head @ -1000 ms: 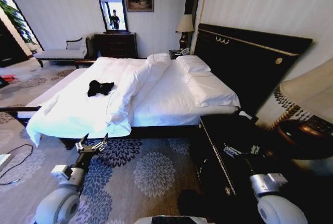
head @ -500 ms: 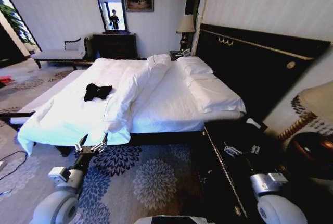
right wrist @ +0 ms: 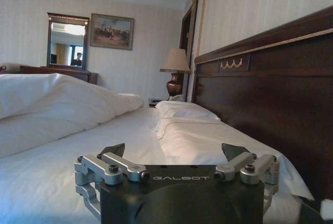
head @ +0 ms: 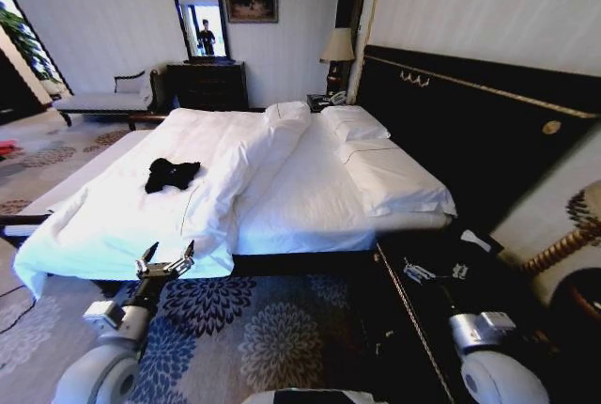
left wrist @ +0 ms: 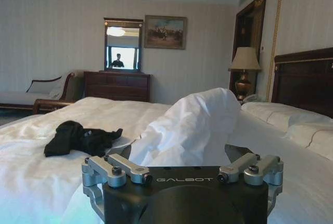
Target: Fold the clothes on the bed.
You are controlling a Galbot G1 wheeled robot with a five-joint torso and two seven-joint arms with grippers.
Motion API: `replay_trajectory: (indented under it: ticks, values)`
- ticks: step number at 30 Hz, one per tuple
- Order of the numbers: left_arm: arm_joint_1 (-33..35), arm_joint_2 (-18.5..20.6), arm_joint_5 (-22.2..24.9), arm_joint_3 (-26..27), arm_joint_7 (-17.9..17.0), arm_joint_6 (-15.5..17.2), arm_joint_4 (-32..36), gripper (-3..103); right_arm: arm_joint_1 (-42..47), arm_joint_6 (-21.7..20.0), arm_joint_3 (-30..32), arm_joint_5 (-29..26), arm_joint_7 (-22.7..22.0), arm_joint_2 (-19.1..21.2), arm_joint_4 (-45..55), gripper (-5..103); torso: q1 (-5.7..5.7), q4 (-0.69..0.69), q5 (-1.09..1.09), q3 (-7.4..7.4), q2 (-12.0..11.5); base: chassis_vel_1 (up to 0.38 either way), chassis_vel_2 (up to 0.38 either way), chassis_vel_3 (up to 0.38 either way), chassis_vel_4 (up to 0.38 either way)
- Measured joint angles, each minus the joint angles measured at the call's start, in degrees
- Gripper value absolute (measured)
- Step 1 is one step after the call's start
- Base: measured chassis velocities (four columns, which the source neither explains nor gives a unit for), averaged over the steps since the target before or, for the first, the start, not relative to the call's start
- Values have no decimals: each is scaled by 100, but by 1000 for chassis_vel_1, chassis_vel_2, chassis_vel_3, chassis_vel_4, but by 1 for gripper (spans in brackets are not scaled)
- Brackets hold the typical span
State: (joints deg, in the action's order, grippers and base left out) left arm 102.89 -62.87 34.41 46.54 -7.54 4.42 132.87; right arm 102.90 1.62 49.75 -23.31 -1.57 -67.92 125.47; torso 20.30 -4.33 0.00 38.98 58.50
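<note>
The clothes (head: 171,175) lie as a small crumpled black heap on the left part of the bed (head: 300,188), on its white duvet. In the left wrist view the clothes (left wrist: 80,138) rest beside a raised fold of the duvet on the bed (left wrist: 31,172). My left gripper (head: 166,258) hangs open and empty just off the bed's near edge, well short of the clothes. The same left gripper (left wrist: 182,153) has its fingers spread. My right gripper (head: 435,271) is open over the dark nightstand; in its own view the right gripper (right wrist: 174,151) faces the pillows and bed (right wrist: 41,182).
A tall dark headboard (head: 470,132) runs along the right. A dark nightstand (head: 413,329) stands under my right arm, with a lamp base (head: 573,244) beside it. A dresser (head: 208,83) and a pale chaise (head: 103,101) stand at the far wall. Patterned carpet (head: 254,319) lies before the bed.
The whole head picture has shifted: the camera moved, so the headboard now fills more of the right and the near lamp has slid partly out. Both grippers keep their pose.
</note>
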Motion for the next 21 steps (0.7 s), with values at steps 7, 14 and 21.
replay_trajectory:
  ticks: [7, 14, 21]
  values:
    - [-23, -3, -43, 1, -1, -8, -13, 100, -35, -16, 6, -20, -17, -16, -28, 100, 0, 0, 0, 0, 0, -160, 144, 167, -139]
    - [22, -54, -55, -2, 25, -27, -30, 100, -36, -18, 7, -93, -31, -3, -40, 100, 1, 0, 0, 1, 0, -155, 153, 155, -151]
    - [40, -50, -51, -3, 37, -35, -23, 100, -29, -36, 29, -112, -72, -13, -37, 100, 0, 0, 1, 0, 0, -130, 141, 145, -142]
